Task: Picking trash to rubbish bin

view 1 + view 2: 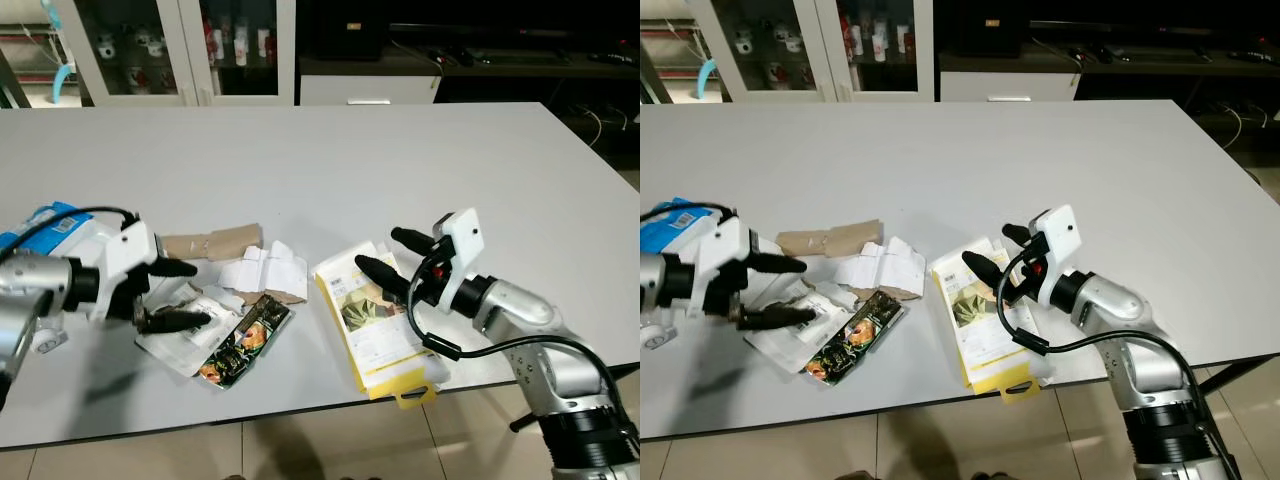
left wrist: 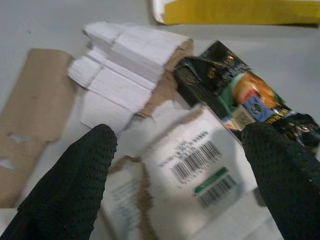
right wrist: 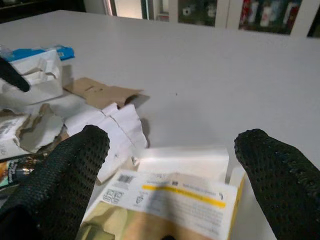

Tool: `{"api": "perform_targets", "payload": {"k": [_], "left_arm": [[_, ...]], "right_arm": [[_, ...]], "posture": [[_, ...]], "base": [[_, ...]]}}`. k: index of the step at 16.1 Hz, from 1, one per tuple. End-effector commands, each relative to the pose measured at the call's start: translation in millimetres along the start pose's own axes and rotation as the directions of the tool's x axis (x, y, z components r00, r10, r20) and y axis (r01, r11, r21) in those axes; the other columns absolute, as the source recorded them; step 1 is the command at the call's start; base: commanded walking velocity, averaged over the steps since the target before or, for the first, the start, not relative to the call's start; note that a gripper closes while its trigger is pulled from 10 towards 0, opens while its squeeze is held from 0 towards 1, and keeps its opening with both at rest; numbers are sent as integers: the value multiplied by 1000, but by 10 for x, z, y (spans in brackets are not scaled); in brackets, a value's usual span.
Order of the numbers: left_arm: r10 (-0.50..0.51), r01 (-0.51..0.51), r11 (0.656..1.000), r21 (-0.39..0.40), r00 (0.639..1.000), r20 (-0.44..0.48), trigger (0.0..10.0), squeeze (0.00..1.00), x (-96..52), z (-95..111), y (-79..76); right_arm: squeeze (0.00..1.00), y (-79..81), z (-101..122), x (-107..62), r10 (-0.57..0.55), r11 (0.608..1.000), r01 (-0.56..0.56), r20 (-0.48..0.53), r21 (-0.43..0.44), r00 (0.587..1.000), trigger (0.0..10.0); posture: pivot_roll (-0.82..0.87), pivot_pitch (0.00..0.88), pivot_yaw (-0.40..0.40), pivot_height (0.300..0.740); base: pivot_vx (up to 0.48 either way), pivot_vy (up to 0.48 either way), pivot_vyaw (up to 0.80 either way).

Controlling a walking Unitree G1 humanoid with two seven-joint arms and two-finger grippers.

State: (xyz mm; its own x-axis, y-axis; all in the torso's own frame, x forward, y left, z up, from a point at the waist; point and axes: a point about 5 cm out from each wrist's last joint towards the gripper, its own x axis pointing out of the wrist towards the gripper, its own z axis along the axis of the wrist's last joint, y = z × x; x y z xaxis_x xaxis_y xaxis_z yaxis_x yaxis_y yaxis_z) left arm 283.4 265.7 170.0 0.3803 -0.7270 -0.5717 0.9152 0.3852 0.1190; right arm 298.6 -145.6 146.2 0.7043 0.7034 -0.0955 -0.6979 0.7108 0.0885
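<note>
Low and left of centre in the left eye view, a torn white packet (image 1: 185, 335) printed with barcodes lies flat on the grey table (image 1: 330, 160), touching a glossy black snack wrapper (image 1: 245, 342) with orange print. The left gripper (image 1: 172, 295) straddles the packet, fingers spread apart. Above lie white paper scraps (image 1: 265, 270) and brown cardboard (image 1: 212, 242). Lower right, the right gripper (image 1: 392, 256) hovers agape over a yellow-edged box (image 1: 385, 330).
</note>
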Motion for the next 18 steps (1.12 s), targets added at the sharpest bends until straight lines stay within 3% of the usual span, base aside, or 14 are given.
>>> {"api": "perform_targets", "payload": {"k": [1,5,12,16,18], "left_arm": [[-24,24,1000,1,1000,16,10000,0,28,22,-46],[-39,39,999,-9,999,29,10000,0,-86,54,-124],[-77,76,996,-44,997,-21,10000,0,-282,3,-273],[-79,77,996,-45,995,-57,10000,0,-178,-57,-348],[-25,26,1000,15,993,-116,10000,0,-95,-120,-342]], "right_arm": [[0,-3,-33,-24,-2,1000,2,-15,10,1000,10000],[0,100,-59,-44,80,997,-79,-24,19,997,10000],[0,149,-108,-24,104,994,-104,-36,26,994,10000],[0,164,-112,-10,108,994,-107,-34,30,994,10000],[0,167,-121,-17,108,994,-107,-37,30,994,10000]], "posture": [[8,60,-60,740],[20,52,-67,740],[40,43,-67,740],[33,47,-67,740],[33,48,-67,740]], "base": [[0,0,0],[0,0,0],[0,0,0],[0,0,0],[0,0,0]]}}
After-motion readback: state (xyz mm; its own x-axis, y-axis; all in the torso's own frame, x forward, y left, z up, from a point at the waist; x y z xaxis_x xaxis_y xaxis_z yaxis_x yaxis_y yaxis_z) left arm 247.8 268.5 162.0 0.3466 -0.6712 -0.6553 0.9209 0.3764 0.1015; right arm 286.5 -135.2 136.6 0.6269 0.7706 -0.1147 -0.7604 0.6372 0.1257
